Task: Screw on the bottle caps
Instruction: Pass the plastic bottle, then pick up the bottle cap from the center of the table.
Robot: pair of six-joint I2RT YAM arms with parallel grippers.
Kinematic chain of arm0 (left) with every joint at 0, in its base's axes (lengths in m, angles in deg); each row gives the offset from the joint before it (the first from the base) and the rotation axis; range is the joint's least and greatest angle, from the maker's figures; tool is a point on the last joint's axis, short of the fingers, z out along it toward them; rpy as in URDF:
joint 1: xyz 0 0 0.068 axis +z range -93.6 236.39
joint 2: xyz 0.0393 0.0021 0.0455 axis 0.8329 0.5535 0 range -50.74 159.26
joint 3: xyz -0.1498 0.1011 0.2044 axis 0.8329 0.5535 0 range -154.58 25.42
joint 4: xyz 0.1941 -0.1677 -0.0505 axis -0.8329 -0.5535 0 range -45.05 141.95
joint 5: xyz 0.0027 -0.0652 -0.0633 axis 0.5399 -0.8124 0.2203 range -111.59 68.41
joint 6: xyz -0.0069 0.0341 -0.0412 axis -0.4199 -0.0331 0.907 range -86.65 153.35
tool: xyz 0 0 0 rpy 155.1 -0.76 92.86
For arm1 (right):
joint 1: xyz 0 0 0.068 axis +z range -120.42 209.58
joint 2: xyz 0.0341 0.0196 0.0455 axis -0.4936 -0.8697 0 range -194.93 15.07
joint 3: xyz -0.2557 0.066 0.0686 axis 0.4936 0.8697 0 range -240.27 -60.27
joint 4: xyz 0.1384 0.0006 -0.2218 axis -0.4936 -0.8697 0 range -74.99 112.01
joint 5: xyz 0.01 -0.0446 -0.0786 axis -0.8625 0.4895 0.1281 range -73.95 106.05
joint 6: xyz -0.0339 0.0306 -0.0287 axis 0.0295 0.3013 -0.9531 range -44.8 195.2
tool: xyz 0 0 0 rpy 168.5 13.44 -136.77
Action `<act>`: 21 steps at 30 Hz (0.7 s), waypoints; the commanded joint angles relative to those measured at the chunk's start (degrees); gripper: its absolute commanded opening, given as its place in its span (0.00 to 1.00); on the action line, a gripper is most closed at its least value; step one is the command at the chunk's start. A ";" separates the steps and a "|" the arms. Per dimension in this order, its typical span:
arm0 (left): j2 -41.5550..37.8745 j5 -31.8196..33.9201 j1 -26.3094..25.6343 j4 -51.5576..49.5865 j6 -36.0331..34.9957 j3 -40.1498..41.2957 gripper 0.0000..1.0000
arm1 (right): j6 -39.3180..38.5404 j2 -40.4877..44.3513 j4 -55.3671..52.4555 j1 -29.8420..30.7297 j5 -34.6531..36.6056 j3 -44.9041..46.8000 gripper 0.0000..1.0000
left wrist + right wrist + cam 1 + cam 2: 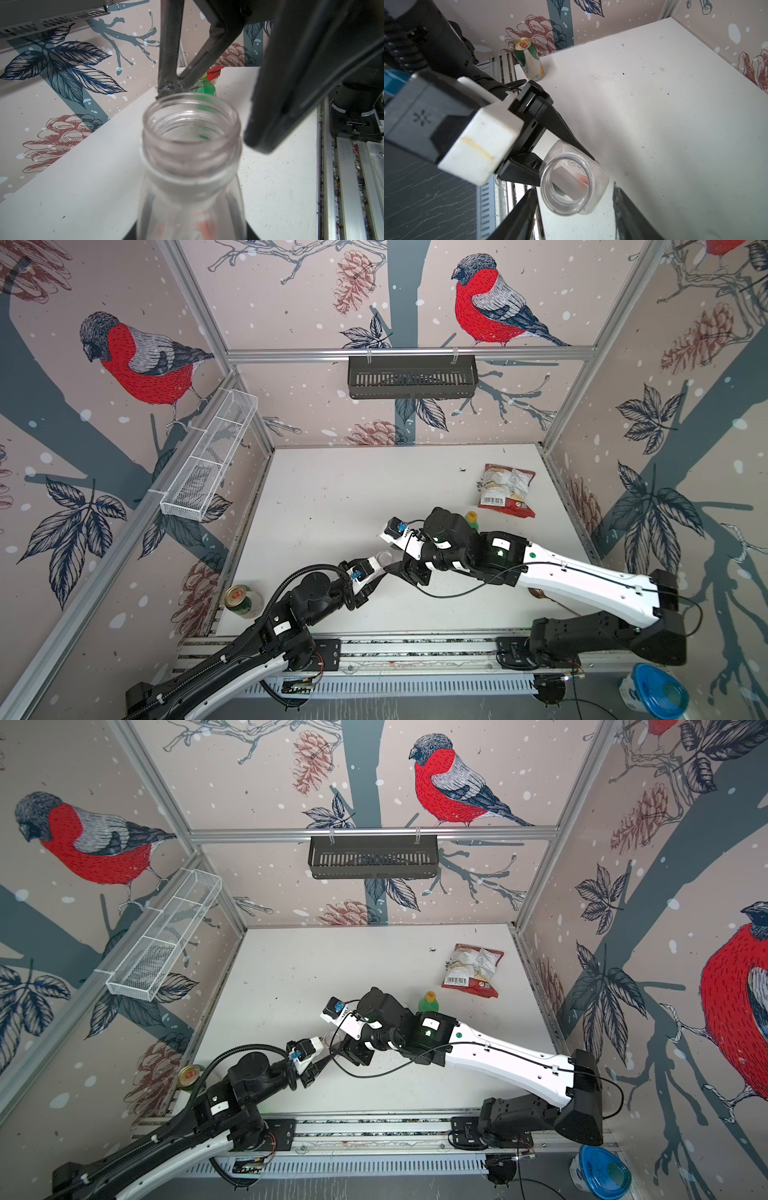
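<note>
A clear bottle with an uncapped mouth is held tilted well above the table near the front middle, and my left gripper is shut on its body. It shows faintly in both top views. My right gripper is open, one finger on each side of the bottle's mouth, with nothing between them but the bottle's rim. The green bottle stands behind the right arm, with the orange-yellow cap on its neck. No other cap is in view.
A red snack bag lies at the back right. A green-and-gold can stands in the front left corner. A black basket and a white wire basket hang on the walls. A metal rail runs along the front.
</note>
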 commanded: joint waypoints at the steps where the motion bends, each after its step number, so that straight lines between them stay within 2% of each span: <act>1: -0.14 0.17 -0.01 1.15 0.51 0.06 0.41 | 0.99 1.13 1.88 -0.33 1.74 -0.11 0.67; 4: -0.37 -0.08 -0.01 0.75 0.51 0.14 0.41 | 2.85 2.96 2.07 -2.28 4.72 0.06 0.73; 7: -0.87 -1.01 -0.02 0.54 0.50 0.22 0.41 | 7.75 5.20 0.91 -8.31 4.10 -0.16 0.82; 8: -1.12 -1.41 -0.09 0.54 0.51 0.32 0.41 | 10.47 5.35 0.07 -11.49 2.57 -0.40 0.96; 9: -1.38 -1.85 -0.09 0.53 0.64 0.39 0.41 | 12.70 5.18 -0.90 -14.38 1.11 -0.74 1.00; 11: -2.05 -3.17 -0.13 0.69 1.08 0.75 0.41 | 16.91 3.93 -4.06 -20.06 -1.94 -2.30 1.00; 13: -2.70 -4.66 -0.28 0.79 1.60 1.07 0.41 | 19.28 1.79 -6.62 -23.06 -2.21 -3.80 1.00; 19: -3.63 -8.18 -0.70 0.88 2.84 1.60 0.41 | 24.56 -3.08 -10.30 -26.62 -2.06 -6.66 1.00; 21: -3.86 -9.15 -0.80 1.01 3.14 1.73 0.41 | 27.26 -5.31 -13.18 -27.01 0.44 -8.72 1.00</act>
